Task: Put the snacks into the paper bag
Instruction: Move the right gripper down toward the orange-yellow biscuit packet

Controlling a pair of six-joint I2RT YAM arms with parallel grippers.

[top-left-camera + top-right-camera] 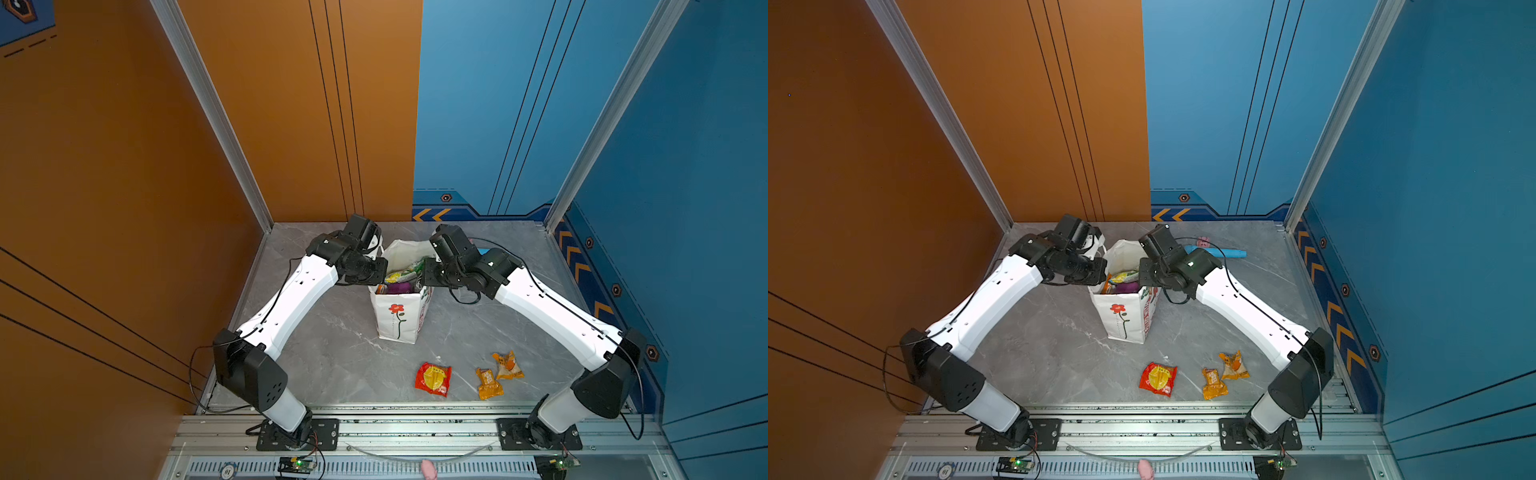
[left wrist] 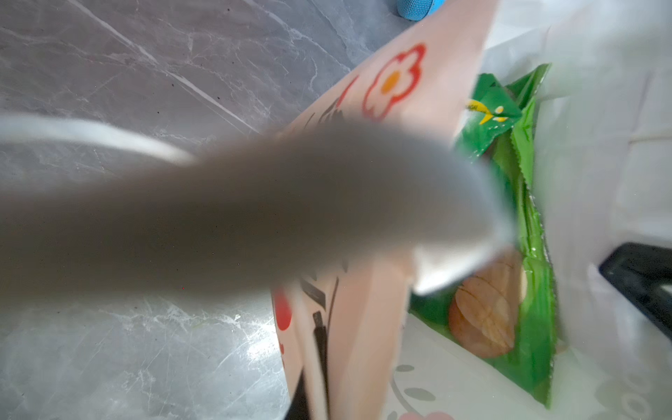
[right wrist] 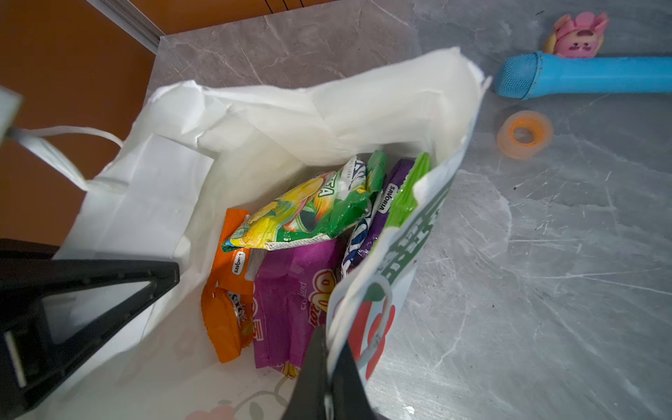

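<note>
White paper bag (image 1: pixel 397 320) has opposite rims clamped by left pincer (image 1: pixel 376 279) and right pincer (image 3: pixel 329 363), both arms arched.

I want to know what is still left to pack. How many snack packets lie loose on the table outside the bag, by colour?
Red packet: 1
Orange-yellow packets: 2
Total: 3

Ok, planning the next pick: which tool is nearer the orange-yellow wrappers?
Right. The right tool is at the paper bag rim on the side of the orange-yellow wrappers; the left tool is at the opposite rim.
</note>
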